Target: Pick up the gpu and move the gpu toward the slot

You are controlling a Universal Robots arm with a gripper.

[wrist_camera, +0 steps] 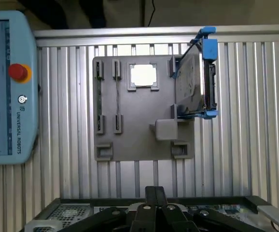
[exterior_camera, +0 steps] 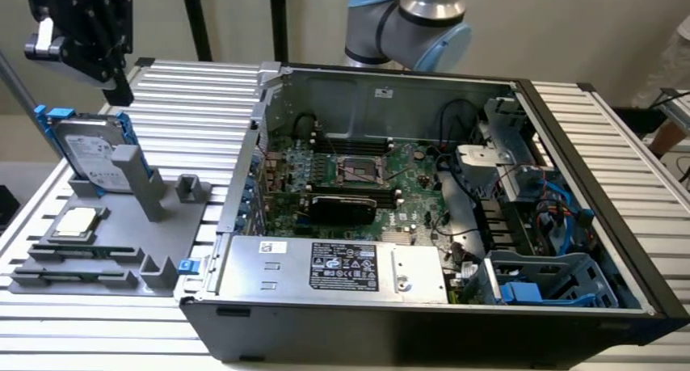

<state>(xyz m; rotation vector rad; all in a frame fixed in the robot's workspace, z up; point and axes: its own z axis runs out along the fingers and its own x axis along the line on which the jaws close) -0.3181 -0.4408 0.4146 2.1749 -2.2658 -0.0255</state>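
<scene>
The black gripper (wrist_camera: 155, 193), pressed together and empty, is held above the grey plastic tray (wrist_camera: 139, 140). In the exterior view the black-shrouded gpu card (exterior_camera: 351, 201) is seen at its four o'clock, inside the open black computer case (exterior_camera: 431, 339). If the gripper is lowered unopened, the tray or a part on it could be struck rather than gripped.

Ribbed aluminium table (exterior_camera: 194, 96). Grey fixture plate (exterior_camera: 113, 213) on it, at exterior view's left. Hard drive with blue rails (exterior_camera: 89, 154) standing on edge at plate's far end. Square silver CPU chip (exterior_camera: 76, 222) flat in recess near drive. Memory sticks (exterior_camera: 81, 254) lying in near holders. Open black computer case (exterior_camera: 431, 335) beside plate, holding green motherboard (exterior_camera: 421, 165), labelled silver power supply (exterior_camera: 334, 266), blue drive cage (exterior_camera: 539, 278).
</scene>
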